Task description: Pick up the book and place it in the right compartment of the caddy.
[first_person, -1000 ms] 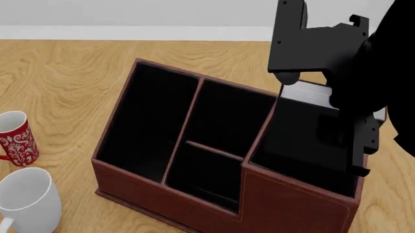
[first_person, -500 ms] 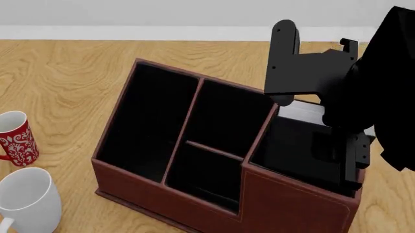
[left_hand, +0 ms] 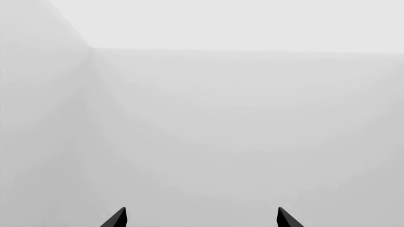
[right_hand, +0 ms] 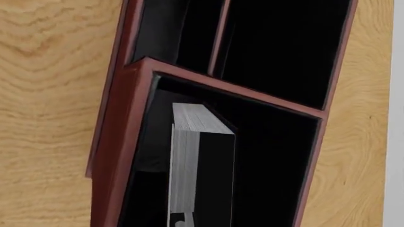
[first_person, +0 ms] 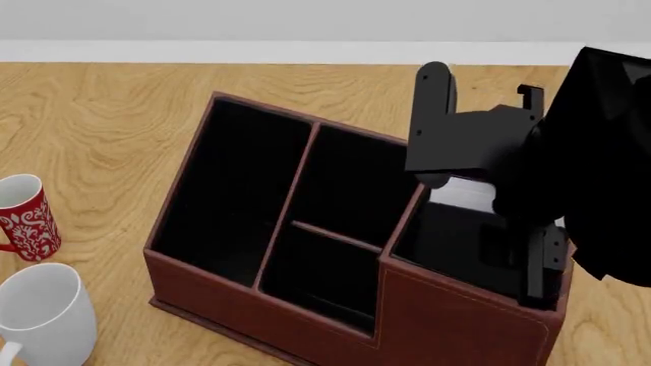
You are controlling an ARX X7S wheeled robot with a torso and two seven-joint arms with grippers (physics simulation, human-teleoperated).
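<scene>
The reddish-brown caddy (first_person: 458, 324) stands on the wooden table. My right gripper (first_person: 521, 255) is shut on the black book (first_person: 463, 195) and holds it upright, partly down inside the right compartment (first_person: 419, 242). Only the book's white page edge shows above the rim. In the right wrist view the book (right_hand: 202, 179) stands on end inside the right compartment (right_hand: 271, 165), with one fingertip (right_hand: 180, 222) on its page edges. My left gripper (left_hand: 200, 220) is open and faces a blank grey wall. It is out of the head view.
A red patterned mug (first_person: 26, 217) and a white mug (first_person: 46, 316) stand left of the caddy. The wide left section (first_person: 229, 191) and the two middle sections (first_person: 351, 187) hold nothing. My right arm (first_person: 600, 183) hangs over the caddy's right end.
My right arm has moved down and a little left with the book. The book sits lower in the right compartment, with less of its white edge showing.
</scene>
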